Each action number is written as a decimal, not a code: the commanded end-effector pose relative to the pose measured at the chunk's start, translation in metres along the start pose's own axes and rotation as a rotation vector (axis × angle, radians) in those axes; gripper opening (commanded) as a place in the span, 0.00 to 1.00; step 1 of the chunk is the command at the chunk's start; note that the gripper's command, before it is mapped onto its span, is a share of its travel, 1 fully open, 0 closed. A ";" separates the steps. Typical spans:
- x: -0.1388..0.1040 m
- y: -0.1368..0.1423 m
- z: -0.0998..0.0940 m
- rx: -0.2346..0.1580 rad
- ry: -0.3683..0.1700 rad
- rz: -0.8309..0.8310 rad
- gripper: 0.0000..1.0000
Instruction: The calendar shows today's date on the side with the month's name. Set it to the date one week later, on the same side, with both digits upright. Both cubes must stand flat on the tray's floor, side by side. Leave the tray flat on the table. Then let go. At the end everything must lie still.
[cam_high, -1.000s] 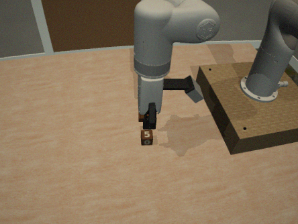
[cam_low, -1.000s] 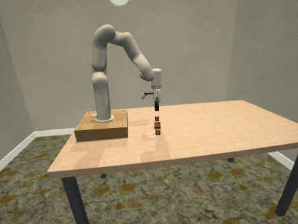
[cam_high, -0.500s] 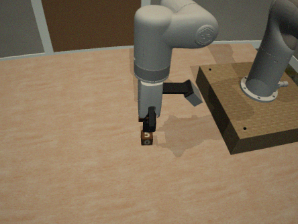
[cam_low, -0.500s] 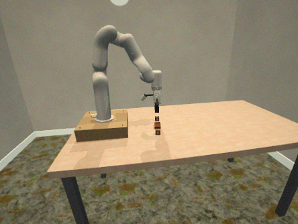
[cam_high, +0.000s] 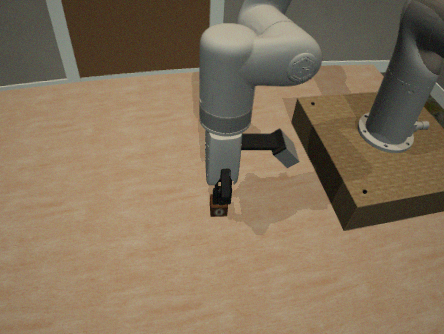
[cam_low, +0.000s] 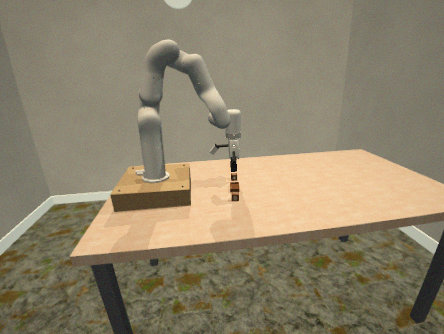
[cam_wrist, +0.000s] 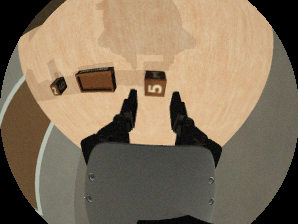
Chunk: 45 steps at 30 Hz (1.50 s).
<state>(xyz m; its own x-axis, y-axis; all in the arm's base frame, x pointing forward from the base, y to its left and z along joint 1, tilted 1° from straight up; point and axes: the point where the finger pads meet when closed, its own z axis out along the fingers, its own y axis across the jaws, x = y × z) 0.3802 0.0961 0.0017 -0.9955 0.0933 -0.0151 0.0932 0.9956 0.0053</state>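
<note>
Brown cube marked 5 (cam_high: 218, 207) (cam_wrist: 155, 84) on the pale wood bench (cam_high: 125, 240) (cam_low: 300, 195) (cam_wrist: 215, 55), tray (cam_wrist: 96, 81) and second cube (cam_wrist: 58, 86) beyond, black-fingered tool (cam_high: 223, 200) (cam_low: 233, 170) (cam_wrist: 154, 98) above, fingers apart, nothing between them.

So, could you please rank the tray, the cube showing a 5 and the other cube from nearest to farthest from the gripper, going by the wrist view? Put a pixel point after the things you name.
1. Cube showing 5 (cam_wrist: 155, 89): just beyond the fingertips.
2. Tray (cam_wrist: 95, 81): left of it.
3. Other cube (cam_wrist: 58, 86): far left.
</note>
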 end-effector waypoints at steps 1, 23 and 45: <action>-0.002 0.001 0.005 -0.001 -0.004 0.000 0.49; -0.002 0.001 0.016 -0.001 -0.004 0.000 0.49; -0.002 0.001 0.016 -0.001 -0.004 0.000 0.49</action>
<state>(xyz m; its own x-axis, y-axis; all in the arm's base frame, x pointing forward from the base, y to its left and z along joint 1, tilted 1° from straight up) 0.3811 0.0963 -0.0154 -0.9955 0.0933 -0.0159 0.0932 0.9956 0.0056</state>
